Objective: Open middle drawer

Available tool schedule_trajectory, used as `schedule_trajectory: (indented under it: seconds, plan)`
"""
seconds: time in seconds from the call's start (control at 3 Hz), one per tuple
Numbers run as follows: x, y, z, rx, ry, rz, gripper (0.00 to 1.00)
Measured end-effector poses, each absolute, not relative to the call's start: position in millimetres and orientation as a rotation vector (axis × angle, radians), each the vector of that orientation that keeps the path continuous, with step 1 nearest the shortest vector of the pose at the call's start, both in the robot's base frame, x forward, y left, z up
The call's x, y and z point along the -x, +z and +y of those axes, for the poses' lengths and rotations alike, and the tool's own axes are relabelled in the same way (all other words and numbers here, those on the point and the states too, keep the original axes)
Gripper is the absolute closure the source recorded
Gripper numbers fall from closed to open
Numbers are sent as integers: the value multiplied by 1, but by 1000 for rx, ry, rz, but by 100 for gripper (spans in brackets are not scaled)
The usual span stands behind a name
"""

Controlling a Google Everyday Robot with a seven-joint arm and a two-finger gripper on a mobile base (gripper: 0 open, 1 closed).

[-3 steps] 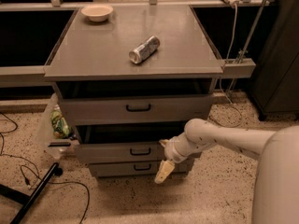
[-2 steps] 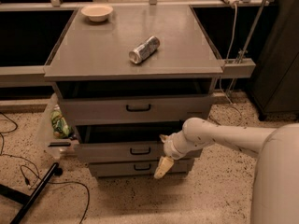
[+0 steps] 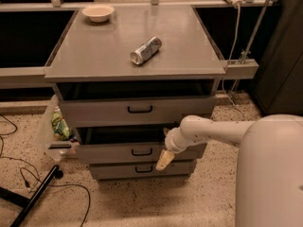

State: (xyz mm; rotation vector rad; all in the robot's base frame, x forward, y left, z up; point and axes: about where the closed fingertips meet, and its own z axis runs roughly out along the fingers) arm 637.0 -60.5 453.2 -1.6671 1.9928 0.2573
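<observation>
The grey cabinet has three drawers. The middle drawer (image 3: 109, 153) has a mid-sized flat front with a small black bar handle (image 3: 142, 151), and it stands pulled out a little with a dark gap above it. My gripper (image 3: 163, 160), cream-coloured at the end of the white arm (image 3: 213, 129), hangs in front of the drawer's right part. It points down, just right of the handle, and reaches over the drawer front's lower edge.
The top drawer (image 3: 94, 111) is wider and also stands out a little. The bottom drawer (image 3: 113, 170) is the narrowest. A can (image 3: 146, 50) and a bowl (image 3: 98, 12) lie on the cabinet top. A bag (image 3: 59, 126), cables and a black stand leg (image 3: 35, 195) are at the left.
My gripper has shifted slightly left along the middle drawer's front. The drawers look the same.
</observation>
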Motion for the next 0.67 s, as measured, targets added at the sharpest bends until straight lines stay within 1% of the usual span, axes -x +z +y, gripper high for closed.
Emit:
schedule_trajectory:
  seconds: [0.33, 0.67]
  plan:
    - [-637, 411, -69, 1683, 349, 2086, 0]
    - [-629, 402, -70, 1695, 399, 2114, 0]
